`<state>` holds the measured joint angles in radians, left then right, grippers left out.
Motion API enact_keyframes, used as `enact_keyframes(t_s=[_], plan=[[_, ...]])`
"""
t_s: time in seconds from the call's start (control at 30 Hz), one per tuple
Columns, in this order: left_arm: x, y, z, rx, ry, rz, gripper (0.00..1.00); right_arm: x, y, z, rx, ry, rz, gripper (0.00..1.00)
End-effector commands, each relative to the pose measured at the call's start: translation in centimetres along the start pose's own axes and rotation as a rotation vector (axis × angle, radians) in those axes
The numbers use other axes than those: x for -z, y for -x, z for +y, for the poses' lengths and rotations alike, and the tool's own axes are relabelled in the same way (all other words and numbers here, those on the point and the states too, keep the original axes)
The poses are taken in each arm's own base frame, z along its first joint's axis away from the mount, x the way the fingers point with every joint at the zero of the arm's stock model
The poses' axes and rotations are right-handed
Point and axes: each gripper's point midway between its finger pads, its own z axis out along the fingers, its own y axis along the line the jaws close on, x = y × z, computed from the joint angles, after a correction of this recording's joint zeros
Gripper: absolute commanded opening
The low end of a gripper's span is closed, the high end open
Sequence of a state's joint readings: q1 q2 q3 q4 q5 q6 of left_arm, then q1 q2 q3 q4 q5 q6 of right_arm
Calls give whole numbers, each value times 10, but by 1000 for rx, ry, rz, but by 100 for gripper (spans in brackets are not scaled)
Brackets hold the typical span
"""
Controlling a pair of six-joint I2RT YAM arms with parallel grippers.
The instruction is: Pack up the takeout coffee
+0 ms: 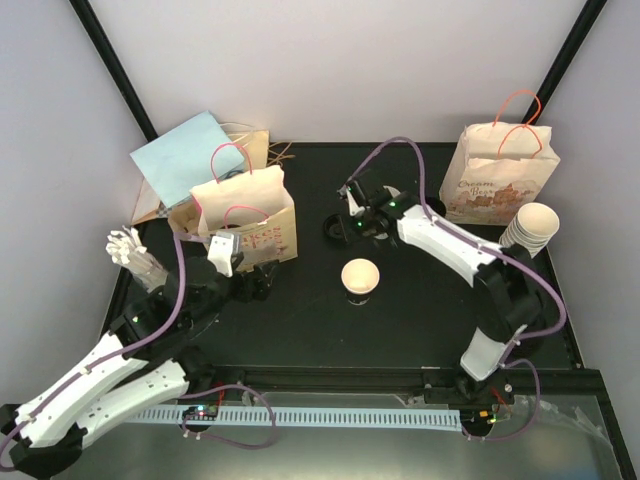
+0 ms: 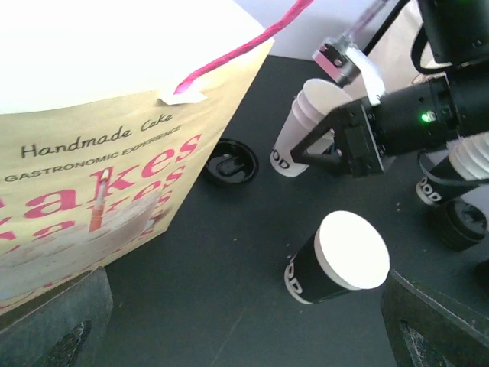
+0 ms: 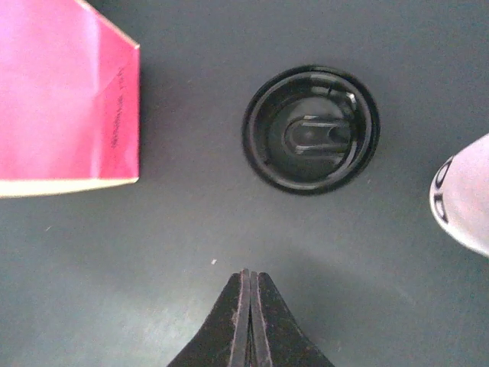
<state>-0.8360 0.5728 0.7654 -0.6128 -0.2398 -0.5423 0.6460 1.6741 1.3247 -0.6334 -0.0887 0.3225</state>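
Note:
A black paper cup (image 1: 360,278) with a pale open top stands mid-table, also in the left wrist view (image 2: 336,260). A black lid (image 3: 311,128) lies upside down on the table, just ahead of my right gripper (image 3: 250,277), which is shut with nothing in it. From above, that right gripper (image 1: 350,215) hangs beside the lid (image 1: 335,228). A second cup (image 2: 306,126) stands behind it. A printed paper bag (image 1: 245,215) with pink handles stands at the left. My left gripper (image 1: 225,255) is open next to the bag (image 2: 99,168), fingers wide apart and holding nothing.
A second printed bag (image 1: 497,175) stands at the back right with a stack of cups (image 1: 530,228) beside it. A light blue bag (image 1: 185,155) and more bags sit behind the left one. Spare lids (image 2: 462,225) lie near the stack.

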Motion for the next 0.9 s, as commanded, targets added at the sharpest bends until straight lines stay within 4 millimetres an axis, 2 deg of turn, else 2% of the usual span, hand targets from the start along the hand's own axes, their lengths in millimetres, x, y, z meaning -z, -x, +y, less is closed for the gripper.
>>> enact_keyframes(t_s=[0.0, 0.4, 0.87], plan=[[7, -6, 10, -38, 51, 55, 99, -20, 17, -11, 7, -116, 8, 1], [12, -6, 5, -58, 9, 61, 99, -77, 26, -29, 59, -236, 108, 1], [17, -11, 7, -56, 2, 68, 99, -128, 9, -50, 117, -324, 199, 1]])
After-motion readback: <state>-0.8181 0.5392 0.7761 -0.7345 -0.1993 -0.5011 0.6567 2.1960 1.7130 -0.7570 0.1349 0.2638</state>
